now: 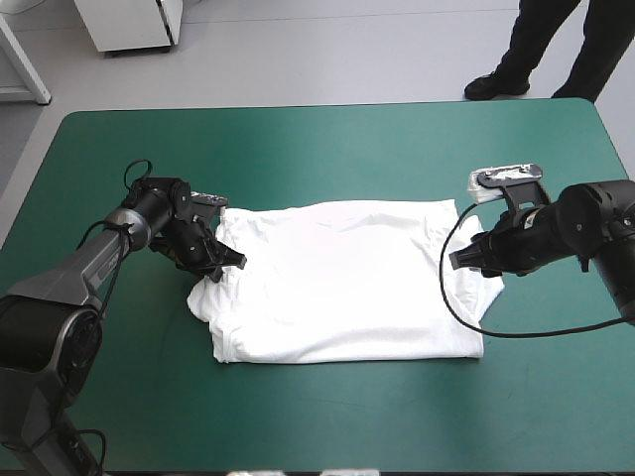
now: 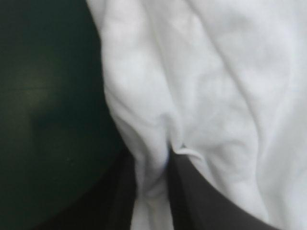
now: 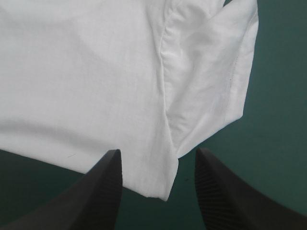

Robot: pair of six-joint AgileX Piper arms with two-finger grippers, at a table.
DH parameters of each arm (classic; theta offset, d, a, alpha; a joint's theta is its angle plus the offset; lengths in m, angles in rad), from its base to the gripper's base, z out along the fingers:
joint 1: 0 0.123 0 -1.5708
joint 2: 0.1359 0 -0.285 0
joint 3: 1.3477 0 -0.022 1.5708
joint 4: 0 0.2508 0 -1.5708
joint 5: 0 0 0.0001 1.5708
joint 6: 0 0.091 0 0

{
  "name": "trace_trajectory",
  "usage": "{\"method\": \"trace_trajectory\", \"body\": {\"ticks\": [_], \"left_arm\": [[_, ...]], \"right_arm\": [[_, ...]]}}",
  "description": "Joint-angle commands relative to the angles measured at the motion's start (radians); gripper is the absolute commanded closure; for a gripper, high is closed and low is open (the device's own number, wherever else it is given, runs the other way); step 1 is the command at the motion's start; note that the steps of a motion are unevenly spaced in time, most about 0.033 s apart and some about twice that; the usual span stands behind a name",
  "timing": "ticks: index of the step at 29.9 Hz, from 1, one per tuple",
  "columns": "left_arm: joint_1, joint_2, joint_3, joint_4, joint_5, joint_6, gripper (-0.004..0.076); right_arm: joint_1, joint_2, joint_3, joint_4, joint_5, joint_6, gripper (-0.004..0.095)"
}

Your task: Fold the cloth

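T-shirt [image 1: 347, 283] spread flat on the table [image 1: 298, 149], left gripper [image 2: 152, 154] pinching a fold at its edge, clear only from the wrist view, right gripper [image 3: 158, 151] partly open above the sleeve [image 3: 216, 72] corner

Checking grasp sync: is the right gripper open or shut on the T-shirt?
Open. The right gripper has its fingers apart; the T-shirt corner lies well below them, unpinched.

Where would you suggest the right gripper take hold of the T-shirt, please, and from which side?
Grip the T-shirt at the corner jutting from its right end, coming in low from the table's right side. The cloth lies flat, and that corner sits well below the right gripper's open fingers; the left gripper pinches the opposite end.
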Motion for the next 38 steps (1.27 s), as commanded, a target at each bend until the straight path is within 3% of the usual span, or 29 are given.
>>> {"method": "trace_trajectory", "body": {"ticks": [1, 8, 15, 23, 30, 35, 38], "left_arm": [[-0.004, -0.023, -0.010, -0.047, 0.016, -0.008, 0.0724], [-0.012, -0.131, -0.035, -0.064, 0.080, -0.014, 0.0732], [-0.043, -0.223, -0.035, -0.126, 0.076, -0.013, 0.0734], [-0.130, -0.162, -0.035, -0.165, -0.043, -0.010, 0.0734], [-0.144, -0.065, -0.035, -0.163, -0.063, -0.006, 0.0734], [-0.144, -0.067, -0.043, -0.167, -0.043, -0.002, 0.0724], [-0.144, -0.076, -0.067, -0.183, 0.027, 0.026, 0.0653]], "right_arm": [[0.001, -0.027, -0.031, 0.000, -0.022, -0.003, 0.0449], [0.001, -0.027, -0.031, 0.000, -0.021, -0.003, 0.0449], [0.001, -0.027, -0.031, 0.003, -0.021, -0.003, 0.0449], [0.001, -0.027, -0.031, 0.008, -0.021, -0.003, 0.0449], [0.001, -0.027, -0.031, 0.008, -0.017, -0.003, 0.0449], [0.001, -0.027, -0.031, -0.007, -0.021, -0.010, 0.0449], [0.001, -0.027, -0.031, -0.036, -0.025, -0.010, 0.0449]]}}
